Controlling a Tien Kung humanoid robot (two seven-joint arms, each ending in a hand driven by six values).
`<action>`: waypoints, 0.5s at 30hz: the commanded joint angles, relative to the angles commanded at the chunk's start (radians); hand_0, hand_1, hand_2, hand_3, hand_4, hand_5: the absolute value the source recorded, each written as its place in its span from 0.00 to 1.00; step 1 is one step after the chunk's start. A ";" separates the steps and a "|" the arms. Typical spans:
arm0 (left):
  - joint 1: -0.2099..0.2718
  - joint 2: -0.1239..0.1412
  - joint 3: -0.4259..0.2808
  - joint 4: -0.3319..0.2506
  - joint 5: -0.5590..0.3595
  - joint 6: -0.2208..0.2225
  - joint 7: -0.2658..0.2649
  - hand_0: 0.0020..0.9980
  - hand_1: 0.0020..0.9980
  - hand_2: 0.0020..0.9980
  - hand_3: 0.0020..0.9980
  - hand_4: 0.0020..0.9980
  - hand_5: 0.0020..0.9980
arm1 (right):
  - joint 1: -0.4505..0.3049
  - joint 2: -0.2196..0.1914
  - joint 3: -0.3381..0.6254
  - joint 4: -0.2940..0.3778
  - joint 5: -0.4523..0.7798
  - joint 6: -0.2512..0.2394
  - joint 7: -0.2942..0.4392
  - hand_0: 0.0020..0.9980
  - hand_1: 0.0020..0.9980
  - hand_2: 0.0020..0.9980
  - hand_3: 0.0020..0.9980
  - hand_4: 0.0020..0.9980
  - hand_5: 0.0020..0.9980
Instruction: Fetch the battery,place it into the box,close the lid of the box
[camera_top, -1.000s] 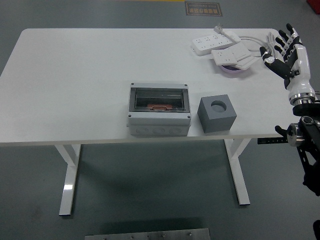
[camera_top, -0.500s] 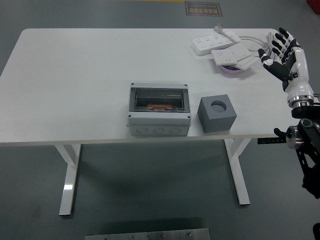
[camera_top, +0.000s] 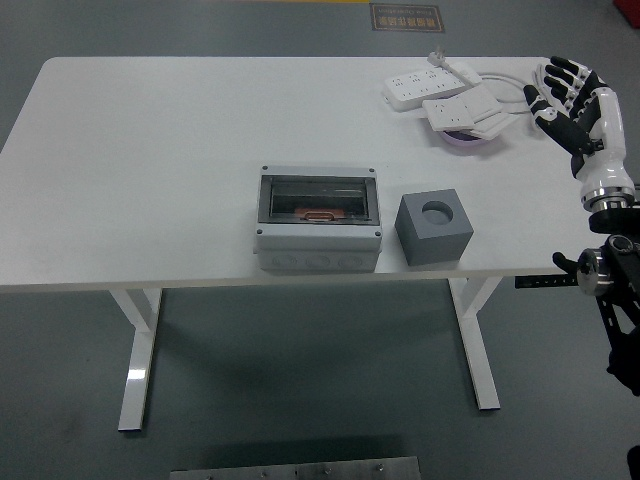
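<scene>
Fingers on our right hand spread, holding nothing, at 2 o'clock off the bench edge. Left to right: box, lid down, mid-bench; grey block just beside it at 3 o'clock. We can't spot a battery.

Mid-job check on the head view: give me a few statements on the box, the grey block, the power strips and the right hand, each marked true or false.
1. The box has its clear lid shut. True.
2. The grey block stands to the left of the box. False: it stands to its right, apart from it.
3. The right hand holds a power strip. False: its fingers are spread and hold nothing, beside the table's right edge.
4. The power strips lie at the far right of the table. True.
5. The left hand rests on the box. False: it is out of view.
</scene>
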 joint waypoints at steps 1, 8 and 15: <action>0.001 0.000 0.002 0.000 -0.004 0.000 -0.001 0.67 0.73 0.67 0.68 0.79 0.55 | 0.000 0.000 -0.001 0.003 -0.001 0.001 -0.002 0.86 0.79 0.75 0.70 0.84 0.20; 0.008 0.005 0.029 0.002 -0.049 0.008 -0.024 0.67 0.72 0.67 0.68 0.79 0.52 | -0.001 -0.004 -0.011 0.026 -0.006 0.007 -0.016 0.86 0.79 0.75 0.70 0.83 0.20; 0.002 0.005 0.045 0.005 -0.076 0.016 -0.047 0.67 0.72 0.67 0.68 0.78 0.52 | -0.003 0.000 -0.008 0.034 -0.016 0.006 -0.031 0.86 0.79 0.75 0.70 0.83 0.20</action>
